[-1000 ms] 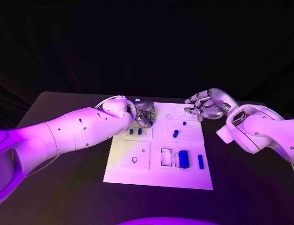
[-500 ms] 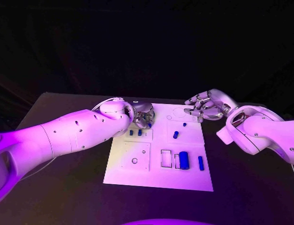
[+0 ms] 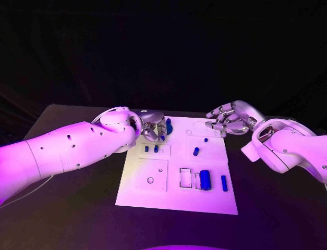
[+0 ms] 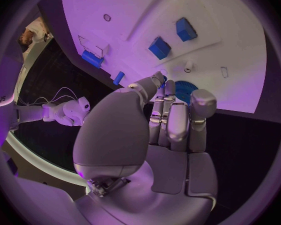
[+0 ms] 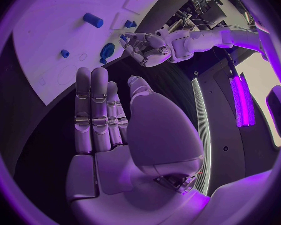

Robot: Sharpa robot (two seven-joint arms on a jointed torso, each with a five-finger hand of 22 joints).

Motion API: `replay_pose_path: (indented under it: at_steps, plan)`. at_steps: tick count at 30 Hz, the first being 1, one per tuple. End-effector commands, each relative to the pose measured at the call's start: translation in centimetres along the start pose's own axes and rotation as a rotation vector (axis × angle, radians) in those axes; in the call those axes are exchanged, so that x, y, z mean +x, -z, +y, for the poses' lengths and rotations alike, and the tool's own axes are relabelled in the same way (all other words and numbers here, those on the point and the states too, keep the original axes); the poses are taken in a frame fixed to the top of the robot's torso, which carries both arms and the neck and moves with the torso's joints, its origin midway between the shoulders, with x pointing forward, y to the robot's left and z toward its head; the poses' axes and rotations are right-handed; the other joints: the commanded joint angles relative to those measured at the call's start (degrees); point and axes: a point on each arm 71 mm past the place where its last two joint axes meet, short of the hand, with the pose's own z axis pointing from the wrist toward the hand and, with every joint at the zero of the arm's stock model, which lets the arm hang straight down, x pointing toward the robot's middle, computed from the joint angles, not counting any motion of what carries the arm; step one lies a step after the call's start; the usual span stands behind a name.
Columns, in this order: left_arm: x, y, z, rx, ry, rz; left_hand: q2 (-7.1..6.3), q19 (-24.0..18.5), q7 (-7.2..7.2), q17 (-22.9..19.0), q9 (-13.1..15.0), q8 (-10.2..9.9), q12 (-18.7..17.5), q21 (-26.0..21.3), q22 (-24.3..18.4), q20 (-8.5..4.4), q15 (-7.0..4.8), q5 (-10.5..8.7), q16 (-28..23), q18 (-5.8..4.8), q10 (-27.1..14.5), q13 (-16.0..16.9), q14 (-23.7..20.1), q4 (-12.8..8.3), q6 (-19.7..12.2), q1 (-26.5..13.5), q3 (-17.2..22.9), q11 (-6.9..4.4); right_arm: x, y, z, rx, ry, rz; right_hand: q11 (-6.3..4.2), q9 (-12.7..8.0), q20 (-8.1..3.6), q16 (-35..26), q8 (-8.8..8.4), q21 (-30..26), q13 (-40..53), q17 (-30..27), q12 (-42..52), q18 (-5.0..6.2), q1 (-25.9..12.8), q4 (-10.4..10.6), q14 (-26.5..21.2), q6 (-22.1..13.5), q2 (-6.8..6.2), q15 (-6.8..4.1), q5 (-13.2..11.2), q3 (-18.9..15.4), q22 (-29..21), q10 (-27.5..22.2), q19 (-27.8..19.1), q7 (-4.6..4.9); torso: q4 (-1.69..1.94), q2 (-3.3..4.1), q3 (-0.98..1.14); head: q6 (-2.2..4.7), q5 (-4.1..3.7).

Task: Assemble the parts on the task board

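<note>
- The blue gear (image 4: 185, 91) sits near the far left corner of the task board (image 3: 171, 200), a flat toothed disc just beside my left hand (image 3: 154, 128), whose fingertips (image 4: 159, 80) reach right up to it.
- I judge the gear light, rigid and slick, with a thin edge; I would take it by the rim, thumb opposite a finger, and keep it level so it does not tip.
- My left hand's fingers are bent, two of them curled in; whether they touch or pinch the gear I cannot tell, since the fingers themselves cover the spot.
- Just nearer me on the board stand two small blue blocks (image 3: 151, 148), side by side.
- A short blue peg (image 3: 195, 151) lies towards the board's middle, apart from the blocks.
- In the near right part of the board a large blue cylinder (image 3: 204, 178) lies beside an outlined slot, and a thin blue bar (image 3: 223, 180) lies just to its right.
- My right hand (image 3: 229, 118) hovers over the board's far right corner, fingers loosely curled and apart, holding nothing.
- The black table (image 3: 65, 208) carries the board.
</note>
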Motion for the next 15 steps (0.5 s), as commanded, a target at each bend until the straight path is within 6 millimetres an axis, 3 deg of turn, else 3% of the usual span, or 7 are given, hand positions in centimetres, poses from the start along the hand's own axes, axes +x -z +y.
replay_pose_path:
  at_steps: [1,15]
  plan:
    - [-0.2,0.3,0.2,-0.012,0.012,-0.005,-0.26,0.4,0.13,0.0,0.0,-0.3,-0.2,0.3,0.1,-0.15,-0.11,-0.03,0.0,-0.62,0.5,0.0,0.4,-0.2,0.4,-0.2,0.0,0.08,0.1,0.0,0.0,-0.012,0.005,0.004,-0.06,-0.1,-0.05,-0.2,0.33,-0.2,-0.1,0.1,0.0,0.26,-0.3,0.0,0.5,-0.2,0.08,0.05,0.3,0.3,-0.1,-0.5,0.4,0.14,-0.05,0.07,-0.05,0.02,0.05]
    - [-0.3,0.8,1.8,-0.058,0.014,0.002,-0.27,0.5,0.12,0.0,-0.1,-0.3,-0.3,0.4,0.2,-0.16,-0.11,-0.03,0.0,-0.63,0.6,0.0,0.4,-0.2,0.4,-0.2,0.0,0.07,0.2,0.0,0.0,-0.011,0.004,0.006,-0.06,-0.1,-0.05,-0.2,0.33,-0.2,-0.1,0.1,0.0,0.26,-0.3,0.0,0.5,-0.2,0.08,0.05,0.3,0.3,-0.1,-0.5,0.4,0.14,-0.09,0.08,-0.01,-0.21,0.25]
